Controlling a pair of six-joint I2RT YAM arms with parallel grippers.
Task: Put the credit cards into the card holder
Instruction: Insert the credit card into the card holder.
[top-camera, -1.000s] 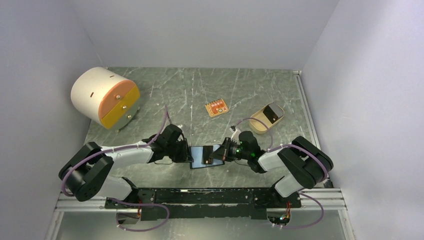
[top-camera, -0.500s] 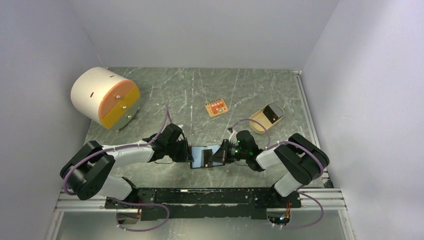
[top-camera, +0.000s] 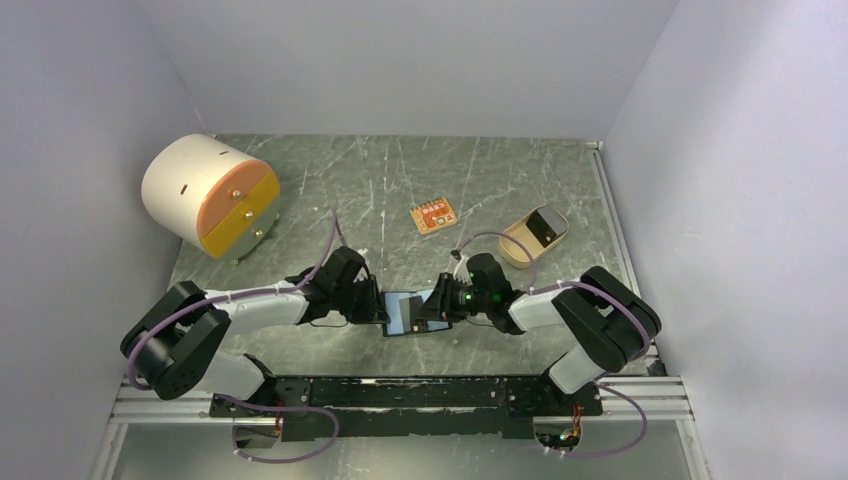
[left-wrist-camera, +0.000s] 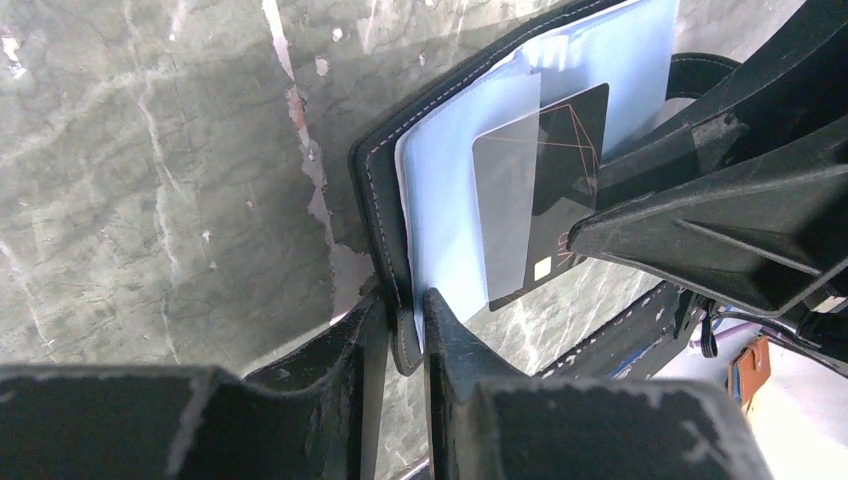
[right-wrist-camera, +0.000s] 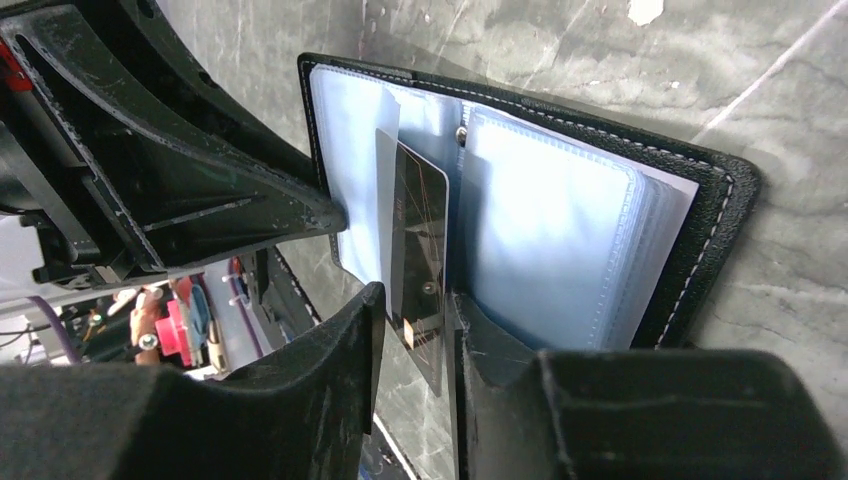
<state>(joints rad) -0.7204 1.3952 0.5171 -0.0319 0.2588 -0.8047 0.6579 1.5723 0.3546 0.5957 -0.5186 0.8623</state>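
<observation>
The card holder (top-camera: 402, 313) lies open on the table between both arms, showing bluish inner pockets (right-wrist-camera: 560, 220). My left gripper (top-camera: 382, 308) is shut on its black left edge (left-wrist-camera: 372, 190), pinning it in the left wrist view (left-wrist-camera: 404, 302). My right gripper (top-camera: 440, 305) is opening around a dark credit card (right-wrist-camera: 420, 220), seen between its fingers in the right wrist view (right-wrist-camera: 415, 300). The card's leading part sits under a clear pocket sleeve (left-wrist-camera: 505, 190); its chip end sticks out. Another grey card (top-camera: 545, 225) lies in the tan tray.
The tan oval tray (top-camera: 515, 252) stands at the right rear. A small orange card-like piece (top-camera: 432, 216) lies mid-table. A white and orange drum (top-camera: 205, 195) sits at the far left. Side walls enclose the table.
My right gripper has begun to open around the dark card. The left gripper has held still on the wallet's edge.
</observation>
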